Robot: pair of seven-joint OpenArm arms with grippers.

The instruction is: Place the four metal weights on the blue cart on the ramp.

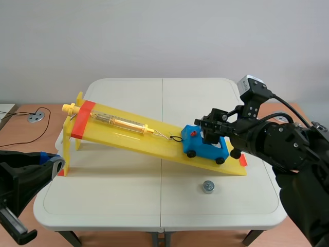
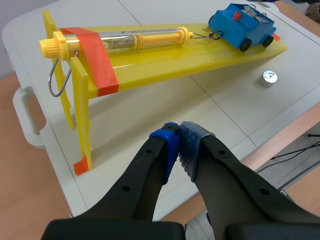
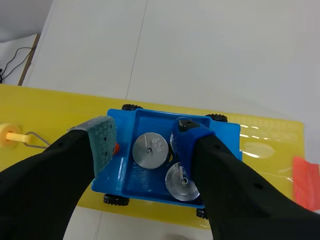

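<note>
while astride cart (image 3: 129, 176) on ramp (image 3: 50, 107), right jaws spread, weights (image 3: 150, 149) inside; left jaws pressed together, empty; one weight (image 1: 208, 186) on tabletop (image 1: 118, 206).

A white table (image 1: 103, 206) with rounded corners and a seam down its middle is seen before a pale wall (image 1: 154, 36), a yellow spring scale (image 1: 121, 122) is laid lengthwise above it, and a round grey fitting (image 1: 35, 117) is set into the brown desk (image 1: 20, 131) beside it.

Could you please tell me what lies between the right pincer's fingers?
A weight lying in the cart, as the right wrist view shows; the open pincer isn't touching it.
</note>
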